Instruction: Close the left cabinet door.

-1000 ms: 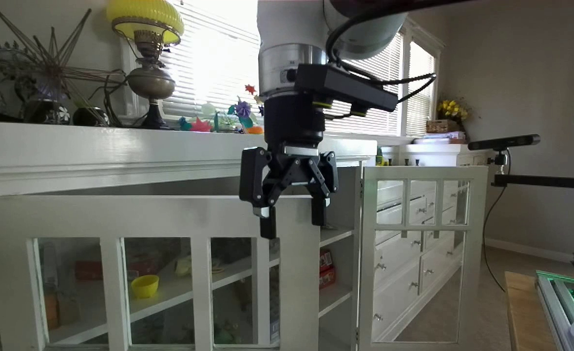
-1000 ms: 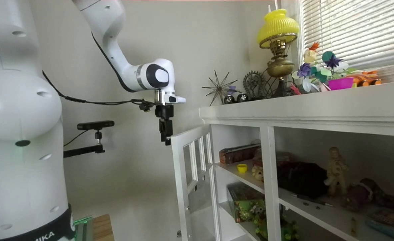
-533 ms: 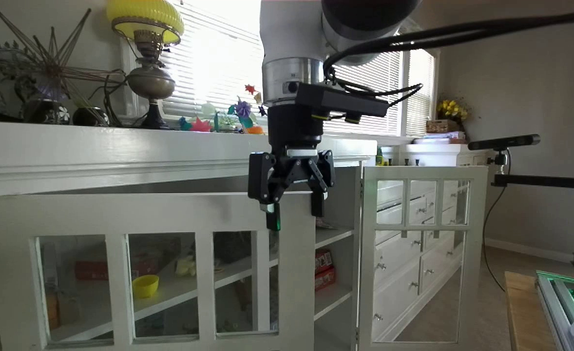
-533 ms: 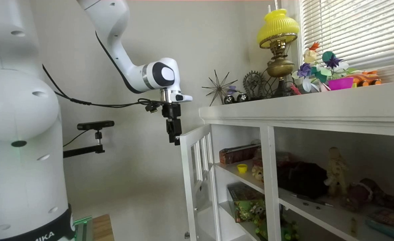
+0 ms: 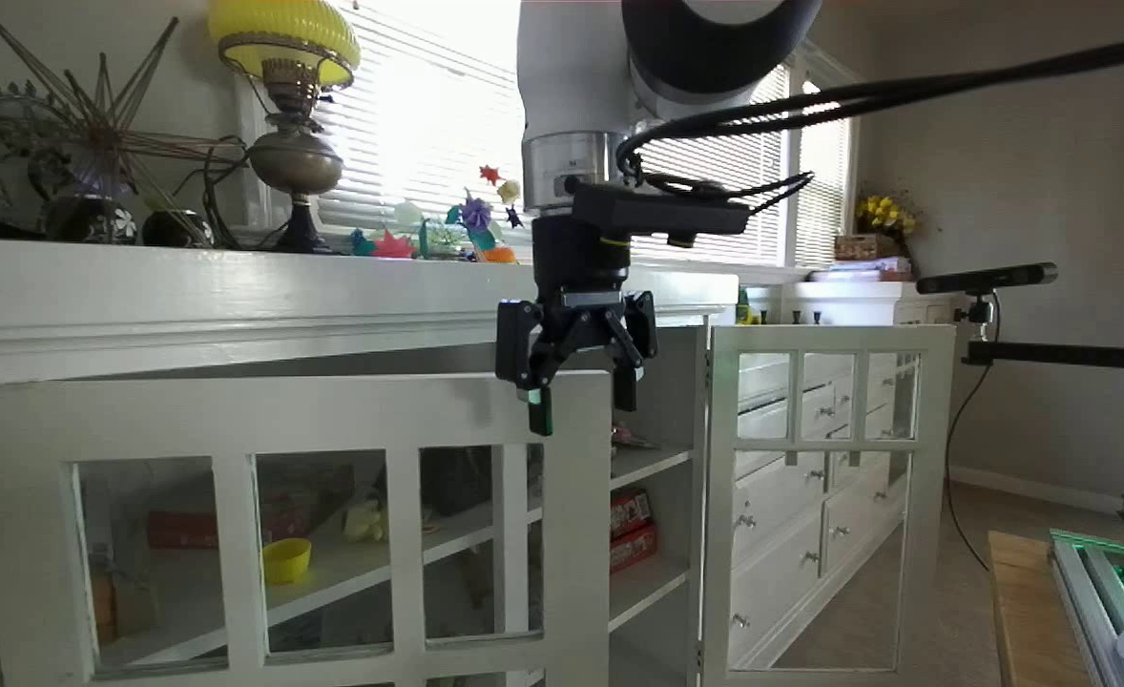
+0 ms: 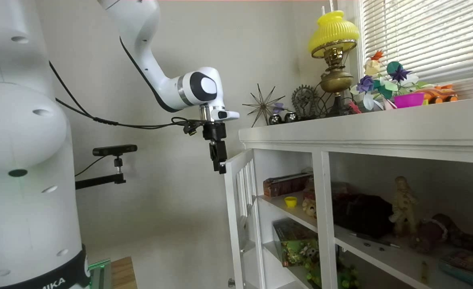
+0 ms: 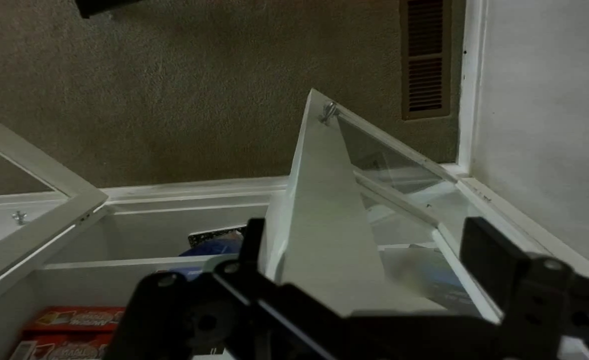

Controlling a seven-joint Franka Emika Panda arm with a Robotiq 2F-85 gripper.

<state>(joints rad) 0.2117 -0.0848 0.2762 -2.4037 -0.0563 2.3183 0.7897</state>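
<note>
The left cabinet door, a wide white frame with tall glass panes, stands partly open. In an exterior view its free edge points outward from the cabinet. My gripper hangs down at the top free corner of the door, on its outer side, with its jaws apart and holding nothing. In an exterior view the gripper is right against the door's edge; exact contact is hard to tell. In the wrist view the door frame lies below, between the two spread fingers of the gripper. A metal knob shows low on it.
The narrower gridded door stands open on the other side of the opening. The cabinet top holds a yellow lamp and decorations. Shelves hold a yellow cup and red boxes. A camera stand stands behind the arm.
My gripper has moved toward the cabinet, and the left door has swung inward with it, its free edge coming closer to the cabinet. The gripper stays open. The narrower door has not moved.
</note>
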